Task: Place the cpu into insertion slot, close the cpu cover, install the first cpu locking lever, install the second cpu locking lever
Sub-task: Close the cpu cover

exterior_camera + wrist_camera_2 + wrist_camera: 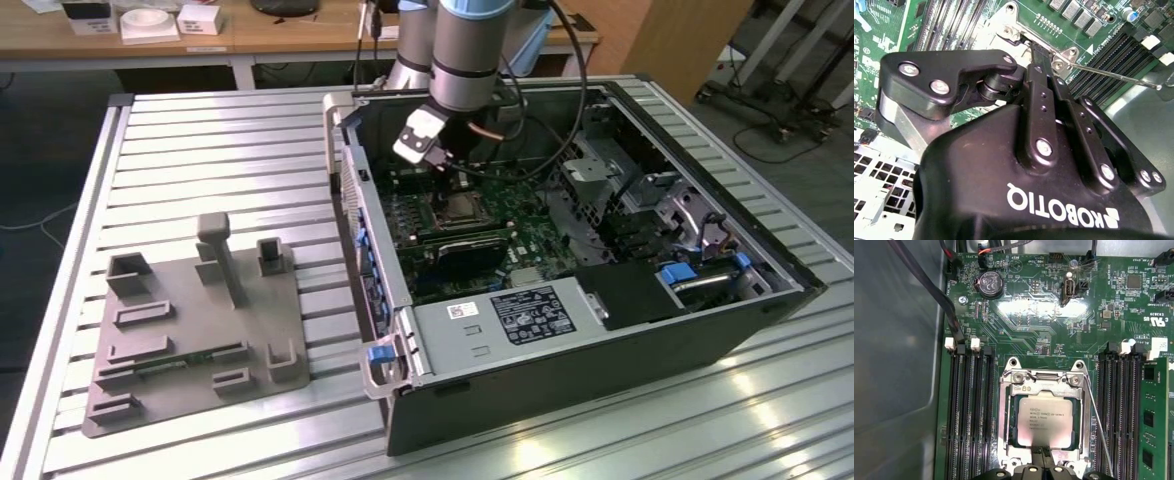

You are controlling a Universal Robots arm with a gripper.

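Cpu (1045,422) seated flat in the insertion slot (1013,420), metal top facing up, framed by the cpu cover (1049,387) lying down over its edges. Jaws of the gripper (1041,456) closed together with nothing between, tips at the cover's edge just beside the chip. Thin locking lever (1099,425) slanted free beside the socket. Around it, green motherboard (1029,325) with dark memory slots (971,415) on both sides.

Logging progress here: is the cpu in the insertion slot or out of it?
In. In the first wrist view the cpu lies flat within the insertion slot, its silvery top facing up.
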